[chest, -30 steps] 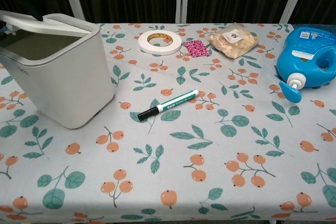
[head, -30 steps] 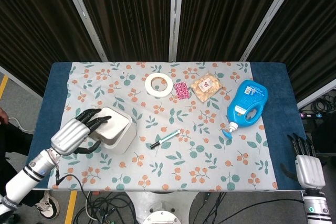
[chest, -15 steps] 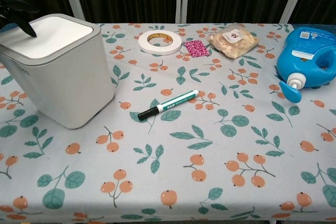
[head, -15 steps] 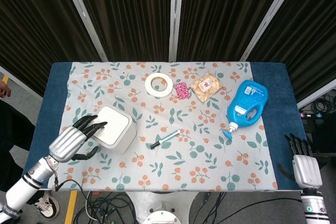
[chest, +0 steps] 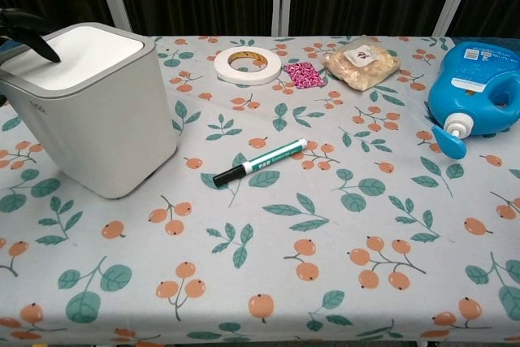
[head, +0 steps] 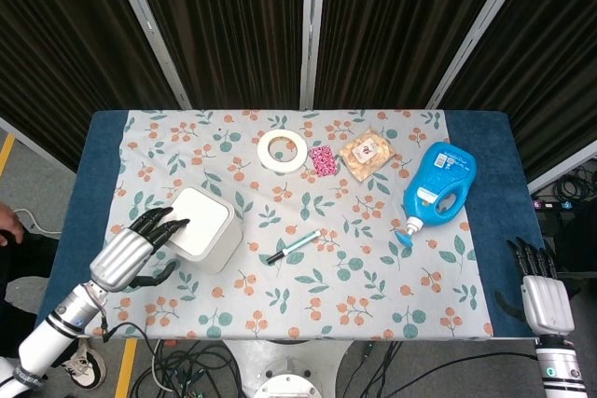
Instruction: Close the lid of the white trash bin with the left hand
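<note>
The white trash bin (head: 203, 227) (chest: 93, 111) stands at the table's left front, its lid (chest: 81, 45) lying flat and closed. My left hand (head: 131, 251) sits just left of the bin with its dark fingers spread, the fingertips (head: 173, 224) at the lid's left edge; whether they touch it I cannot tell. The chest view shows only those fingertips (chest: 28, 32) over the lid's far left corner. My right hand (head: 544, 297) hangs off the table's right front corner, fingers straight, holding nothing.
A green marker (head: 294, 247) lies right of the bin. Further back are a tape roll (head: 283, 150), a pink packet (head: 323, 160) and a snack bag (head: 367, 154). A blue detergent bottle (head: 438, 185) lies on its side at the right.
The lid went from raised to flat and closed. My left hand has slid back toward the table's left front edge, its fingertips still over the lid's left part.
</note>
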